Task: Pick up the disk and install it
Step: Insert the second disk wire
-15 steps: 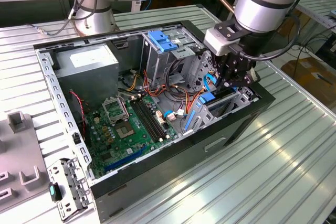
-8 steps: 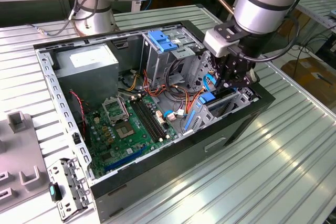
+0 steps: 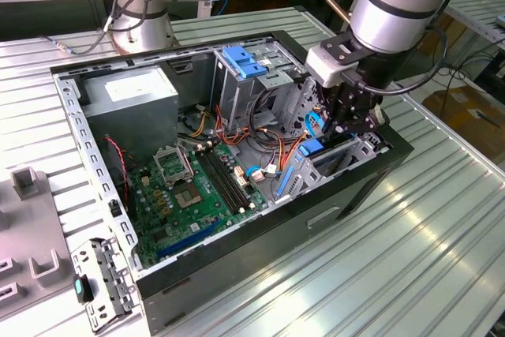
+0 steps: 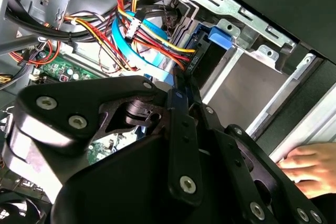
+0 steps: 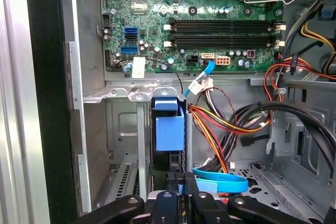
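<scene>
The disk (image 5: pixel 169 129) stands on edge inside the low metal drive bay (image 5: pixel 123 95) at the front of the open computer case, its blue rail end facing the camera. In the exterior view the disk (image 3: pixel 312 150) shows as a blue piece in that bay (image 3: pixel 351 155), near the exterior view's right. My gripper (image 3: pixel 347 128) reaches down into the case right over it. In both wrist views the black fingers come together at the disk's near end, with a thin blue edge between them: gripper (image 5: pixel 182 184), gripper (image 4: pixel 178 85), disk (image 4: pixel 219 36).
Bundles of red, yellow and blue cables (image 5: pixel 226 124) run close beside the bay. The green motherboard (image 3: pixel 189 187), a grey power supply (image 3: pixel 130 92) and a tall cage with a blue latch (image 3: pixel 241 61) fill the case. A person's hand (image 4: pixel 307 163) is beyond the case edge.
</scene>
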